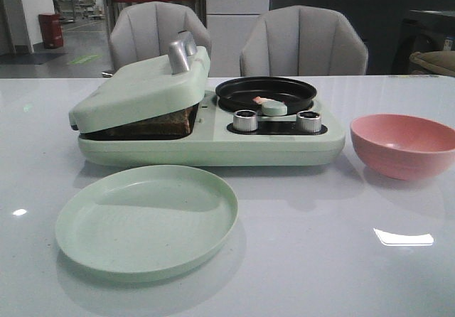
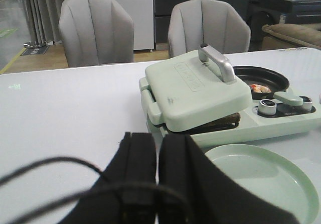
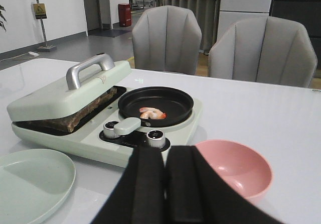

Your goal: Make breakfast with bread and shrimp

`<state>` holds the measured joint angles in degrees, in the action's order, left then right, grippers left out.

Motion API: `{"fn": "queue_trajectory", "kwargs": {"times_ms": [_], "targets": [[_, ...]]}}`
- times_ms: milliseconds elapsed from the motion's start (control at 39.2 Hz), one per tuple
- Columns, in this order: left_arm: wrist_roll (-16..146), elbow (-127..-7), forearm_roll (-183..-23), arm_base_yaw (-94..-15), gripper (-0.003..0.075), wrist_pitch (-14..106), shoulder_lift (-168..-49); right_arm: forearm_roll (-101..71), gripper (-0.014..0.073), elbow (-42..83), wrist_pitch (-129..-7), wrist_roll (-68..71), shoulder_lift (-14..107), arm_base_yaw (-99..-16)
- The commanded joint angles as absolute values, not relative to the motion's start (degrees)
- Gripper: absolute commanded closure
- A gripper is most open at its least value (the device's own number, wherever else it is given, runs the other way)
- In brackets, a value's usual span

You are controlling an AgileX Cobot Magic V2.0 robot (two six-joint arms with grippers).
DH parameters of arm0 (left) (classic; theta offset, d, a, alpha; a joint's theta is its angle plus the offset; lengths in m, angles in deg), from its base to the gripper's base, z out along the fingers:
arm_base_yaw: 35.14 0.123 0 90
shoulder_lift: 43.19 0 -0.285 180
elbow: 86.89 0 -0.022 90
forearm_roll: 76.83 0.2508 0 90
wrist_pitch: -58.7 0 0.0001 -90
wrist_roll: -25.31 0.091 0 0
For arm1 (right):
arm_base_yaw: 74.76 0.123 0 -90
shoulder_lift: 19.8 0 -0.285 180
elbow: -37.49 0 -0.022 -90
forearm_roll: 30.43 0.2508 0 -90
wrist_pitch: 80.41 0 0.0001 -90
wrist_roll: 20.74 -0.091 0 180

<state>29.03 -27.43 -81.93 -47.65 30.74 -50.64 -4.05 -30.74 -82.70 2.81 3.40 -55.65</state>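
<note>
The bread [image 1: 167,123] lies in the pale green breakfast maker [image 1: 213,146], its dark crust showing under the lid [image 1: 138,89], which rests tilted on it. A small pink-orange shrimp [image 3: 152,113] lies in the black round pan [image 3: 155,103] on the appliance's right side; in the front view only a bit of the shrimp [image 1: 259,100] shows. My left gripper [image 2: 158,136] is shut with nothing in it, on the near left of the appliance. My right gripper [image 3: 166,148] is shut and empty, in front of the knobs [image 3: 156,138]. Neither gripper shows in the front view.
A pale green plate [image 1: 146,221] lies on the white table in front of the appliance. A pink bowl [image 1: 405,146] stands to the appliance's right. Two grey chairs [image 1: 302,43] stand behind the table's far edge.
</note>
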Motion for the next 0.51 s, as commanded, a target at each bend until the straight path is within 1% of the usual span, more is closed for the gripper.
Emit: {"fn": "queue_trajectory", "kwargs": {"times_ms": [0, 153, 331, 484], "targets": [[28.39, -28.68, -82.49, -47.49, 0.0606, 35.69, -50.61, -4.2, 0.0448, -29.11, -87.21, 3.29, 3.82, -55.68], [28.39, -26.89, -82.11, -47.49, 0.0606, 37.49, -50.61, -4.2, 0.0448, -29.11, -87.21, 3.29, 3.82, -55.68], [28.39, -19.81, -80.44, -47.49, 0.0606, 48.18, -50.61, -4.2, 0.0448, -29.11, -87.21, 3.29, 3.82, -55.68], [28.39, -16.06, -79.92, -47.49, 0.0606, 53.02, -50.61, -4.2, 0.0448, -29.11, -87.21, 3.29, 3.82, -55.68]]}}
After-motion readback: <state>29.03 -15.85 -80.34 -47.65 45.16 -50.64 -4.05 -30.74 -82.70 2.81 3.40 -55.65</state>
